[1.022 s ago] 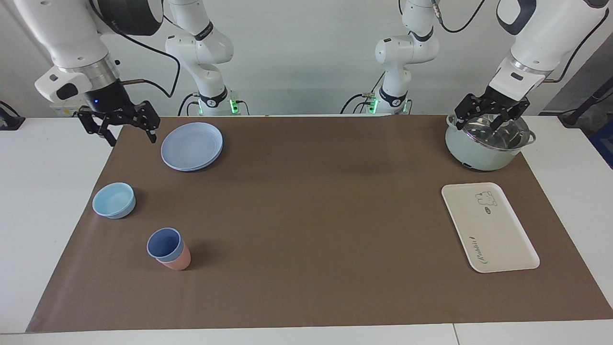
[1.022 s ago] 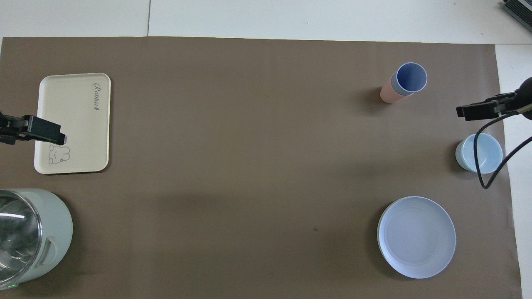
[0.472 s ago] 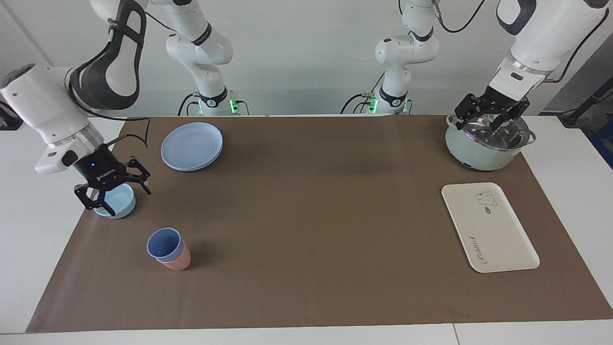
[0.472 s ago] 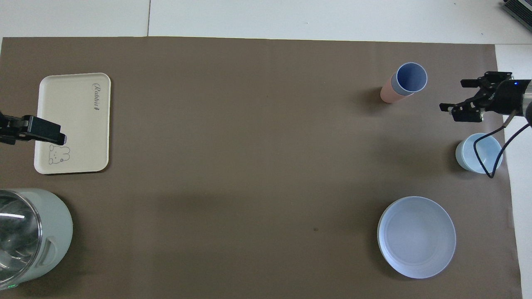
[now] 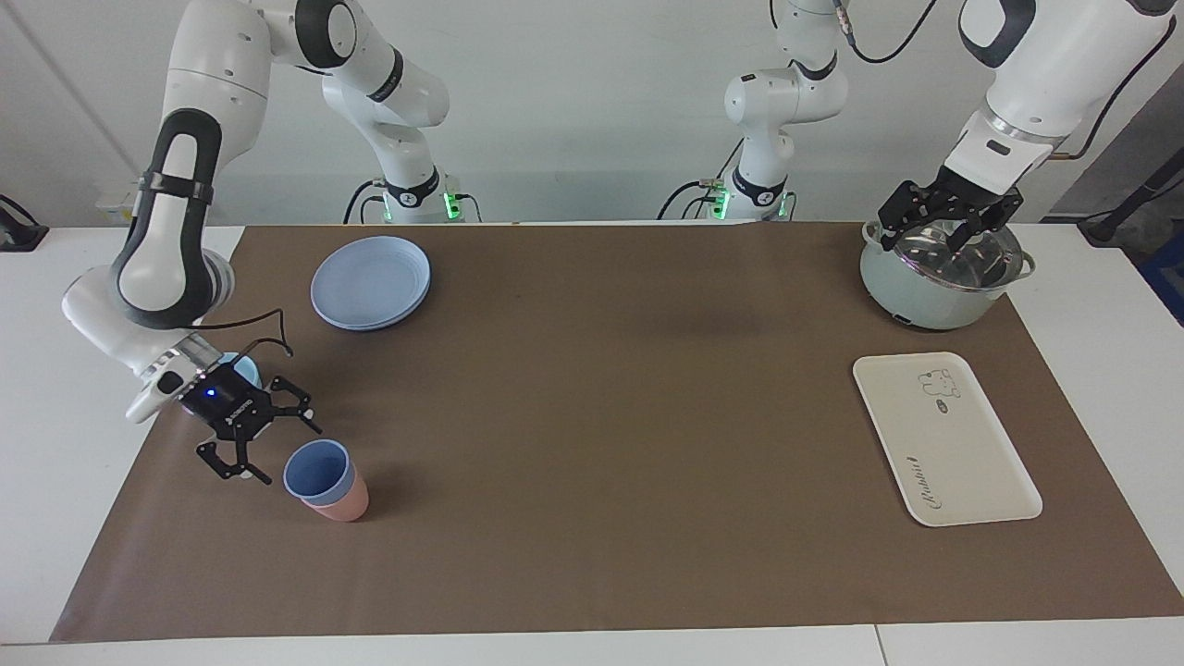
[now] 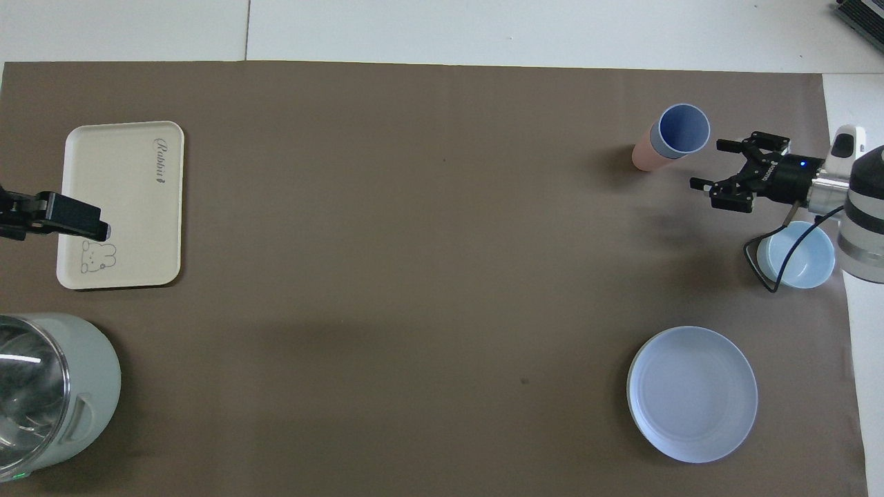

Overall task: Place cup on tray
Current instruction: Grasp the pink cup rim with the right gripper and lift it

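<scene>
The periwinkle-blue cup (image 5: 317,470) stands nested inside a salmon-pink cup (image 5: 344,507) on the brown mat, toward the right arm's end; it also shows in the overhead view (image 6: 684,130). My right gripper (image 5: 276,446) is open, low over the mat right beside the cup, fingers pointing at it without touching; in the overhead view (image 6: 708,164) it sits between the cup and the bowl. The cream-white tray (image 5: 962,462) lies empty toward the left arm's end (image 6: 121,179). My left gripper (image 5: 934,240) waits open high above the mat by the tray.
A low light-blue bowl (image 6: 801,257) sits by the right wrist, nearer to the robots than the cup. A round blue plate (image 5: 370,282) lies nearer still. A pale green pot with a glass lid (image 5: 934,296) stands near the left arm's base.
My right gripper has swung down to low beside the stacked cups. The left arm and all objects stayed still.
</scene>
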You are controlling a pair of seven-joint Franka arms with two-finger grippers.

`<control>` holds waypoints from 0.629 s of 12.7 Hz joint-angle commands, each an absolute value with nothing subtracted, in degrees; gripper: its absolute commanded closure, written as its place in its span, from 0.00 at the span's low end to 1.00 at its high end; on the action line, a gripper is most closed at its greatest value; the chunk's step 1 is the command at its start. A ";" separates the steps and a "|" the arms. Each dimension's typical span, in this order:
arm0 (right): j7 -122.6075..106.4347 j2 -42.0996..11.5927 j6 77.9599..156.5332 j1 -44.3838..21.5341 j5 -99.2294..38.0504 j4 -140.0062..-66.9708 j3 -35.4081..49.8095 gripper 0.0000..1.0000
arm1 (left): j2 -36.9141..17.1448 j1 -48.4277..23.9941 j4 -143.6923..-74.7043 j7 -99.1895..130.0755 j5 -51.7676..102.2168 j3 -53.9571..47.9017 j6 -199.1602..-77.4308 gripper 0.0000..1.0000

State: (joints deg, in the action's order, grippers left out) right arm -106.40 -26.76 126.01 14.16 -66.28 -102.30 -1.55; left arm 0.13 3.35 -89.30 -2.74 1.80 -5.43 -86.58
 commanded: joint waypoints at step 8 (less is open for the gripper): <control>-120.82 -31.20 125.51 12.66 -84.61 -100.46 -0.26 0.00 | 1.93 3.87 -91.23 -3.16 2.64 -5.45 -86.84 0.00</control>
